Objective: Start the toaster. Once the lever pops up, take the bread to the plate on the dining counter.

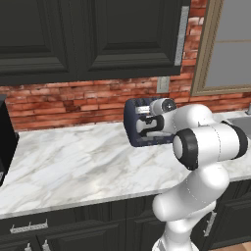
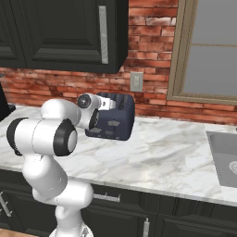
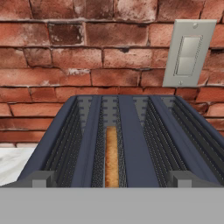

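The dark navy toaster stands on the marble wall counter against the brick wall, and is also seen from the other side as toaster. In the hand view I look along the top of the toaster; a golden-brown slice of bread sits down in its second slot from the left. My gripper hovers just above the near end of the toaster, open, with its fingertips wide apart and nothing between them. From the base views the gripper is at the toaster's top front. The plate and the dining counter are out of view.
A grey wall switch plate is on the bricks behind the toaster. A sink lies at the counter's right end. A tall black appliance stands at the far left. Dark upper cabinets hang overhead.
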Controlling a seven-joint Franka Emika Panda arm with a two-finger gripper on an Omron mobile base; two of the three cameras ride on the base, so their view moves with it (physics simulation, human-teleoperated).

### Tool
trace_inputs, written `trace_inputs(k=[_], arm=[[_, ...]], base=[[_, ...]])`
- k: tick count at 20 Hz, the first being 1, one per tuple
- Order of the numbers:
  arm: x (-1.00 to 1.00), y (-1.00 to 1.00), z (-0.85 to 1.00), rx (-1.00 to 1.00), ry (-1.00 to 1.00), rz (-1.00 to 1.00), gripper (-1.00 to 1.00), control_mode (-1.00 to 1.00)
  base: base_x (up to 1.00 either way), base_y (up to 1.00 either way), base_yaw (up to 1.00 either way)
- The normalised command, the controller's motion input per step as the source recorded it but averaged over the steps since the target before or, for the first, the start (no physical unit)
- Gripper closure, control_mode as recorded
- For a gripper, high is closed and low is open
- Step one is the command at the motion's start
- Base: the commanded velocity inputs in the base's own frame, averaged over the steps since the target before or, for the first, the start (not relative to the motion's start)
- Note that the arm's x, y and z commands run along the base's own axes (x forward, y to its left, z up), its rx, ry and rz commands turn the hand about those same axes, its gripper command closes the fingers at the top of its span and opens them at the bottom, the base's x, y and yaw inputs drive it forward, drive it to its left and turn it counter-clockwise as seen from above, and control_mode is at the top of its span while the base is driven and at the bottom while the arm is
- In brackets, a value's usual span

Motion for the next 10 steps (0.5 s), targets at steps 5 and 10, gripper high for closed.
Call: trace_inputs(k=[5, 10], arm=[[0.0, 0.0, 0.0, 0.0, 0.0, 0.0, -1.0, -1.0], [0.0, 0.0, 0.0, 0.0, 0.0, 0.0, -1.0, -1.0]], base=[[0.0, 0.0, 0.0], [0.0, 0.0, 0.0]])
